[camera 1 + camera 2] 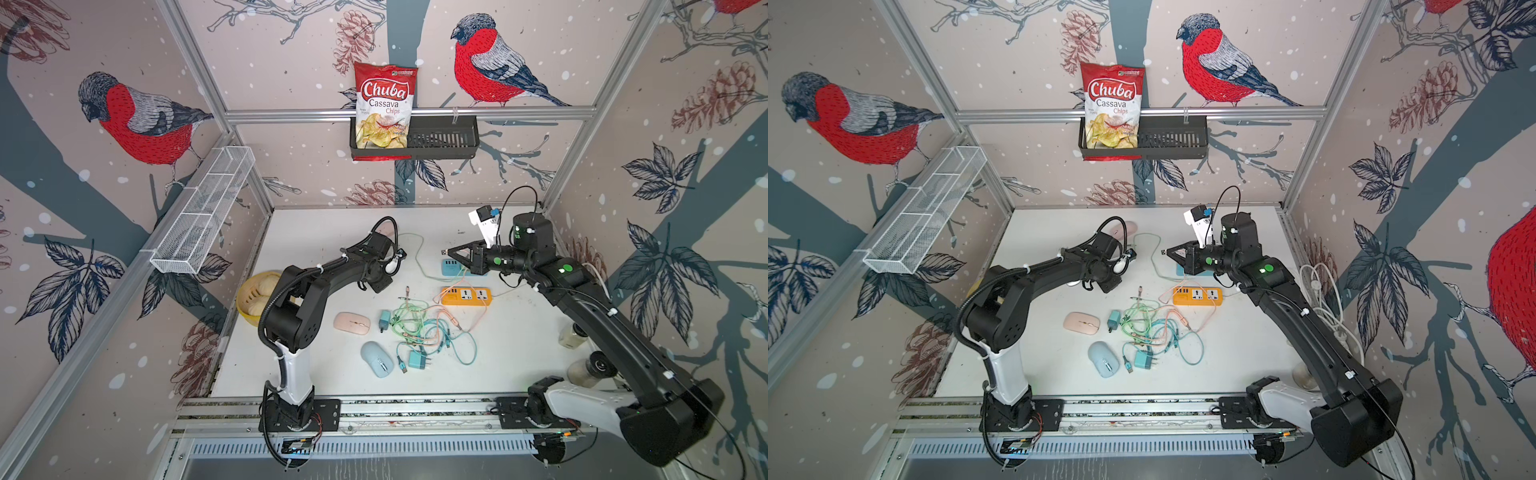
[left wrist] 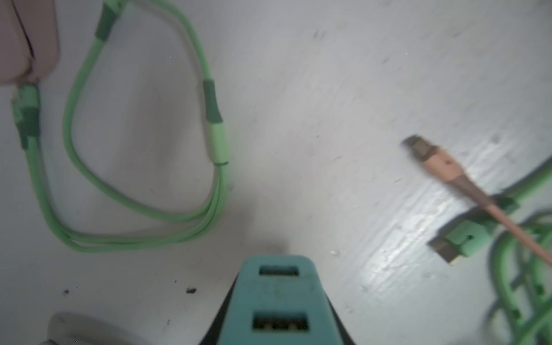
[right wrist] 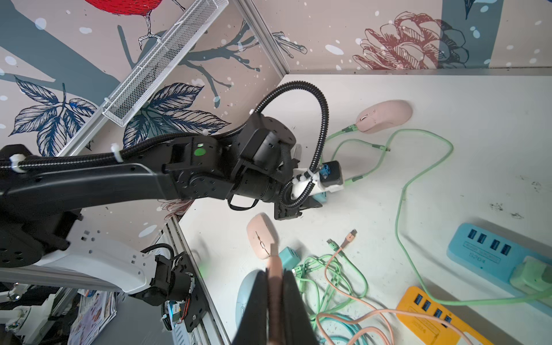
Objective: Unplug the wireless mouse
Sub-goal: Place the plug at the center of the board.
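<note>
1. Only the right wrist view showed the pink wireless mouse (image 3: 383,116) whole. It lay near the table's back edge with a green cable (image 3: 424,167) plugged into its front. In both top views the left arm (image 1: 1054,270) hid part of it.
2. The blurred left wrist view showed the left gripper (image 2: 280,316) clamped on a teal charger (image 2: 279,283). The green plug sat against the mouse's edge nearby.
3. The right gripper (image 1: 453,252) was pinched tight on the plug end of a peach cable (image 3: 273,257).
4. The green cable ran to a green adapter (image 3: 530,276) seated in the blue power strip (image 3: 484,248).
5. The black wall basket (image 1: 449,141) held a chips bag (image 1: 384,104) at one end. A yellow bowl (image 1: 245,313) of pale buns (image 1: 266,286) sat partly under the left arm. A wire shelf (image 1: 203,212) hung on the side wall.
6. Between the arms lay a flat pink mouse (image 1: 352,322), a blue mouse (image 1: 376,358), a cable tangle (image 1: 428,328) and an orange power strip (image 1: 465,296). Two jars (image 1: 571,334) stood half hidden under the right arm.
</note>
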Available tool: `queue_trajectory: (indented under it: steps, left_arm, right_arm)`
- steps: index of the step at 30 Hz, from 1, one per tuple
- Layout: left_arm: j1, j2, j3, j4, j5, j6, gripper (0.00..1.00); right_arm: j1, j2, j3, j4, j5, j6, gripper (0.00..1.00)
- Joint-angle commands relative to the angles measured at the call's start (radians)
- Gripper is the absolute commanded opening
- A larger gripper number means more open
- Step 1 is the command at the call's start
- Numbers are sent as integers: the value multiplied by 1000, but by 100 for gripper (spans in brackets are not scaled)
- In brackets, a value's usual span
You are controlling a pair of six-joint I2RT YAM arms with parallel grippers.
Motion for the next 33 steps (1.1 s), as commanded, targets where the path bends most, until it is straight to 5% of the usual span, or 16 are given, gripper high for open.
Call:
queue_trajectory:
  steps: [1,8,11,13,21,28,33]
  left_arm:
    - [9,34,33,-76,-18,-76,0]
    - [17,58,15,-79,0,-73,0]
    - [17,47,9,-75,-5,-70,36]
    - [17,33,2,-70,-4,-66,44]
    - [14,-69,54,-116,49,-59,53]
    - [-55,-301,127,-55,135,-58,58]
    - [-171,-465,43,144,426,77,62]
  right_arm:
    - [1,-6,-2,5,7,-22,0]
    - [-1,-1,3,3,9,-33,0]
    - [-1,-2,4,1,9,-33,0]
    - [0,-3,6,-2,11,-33,0]
    - [0,3,24,-17,27,-35,0]
    - [13,18,51,-12,35,-18,0]
    - [13,0,54,13,41,10,0]
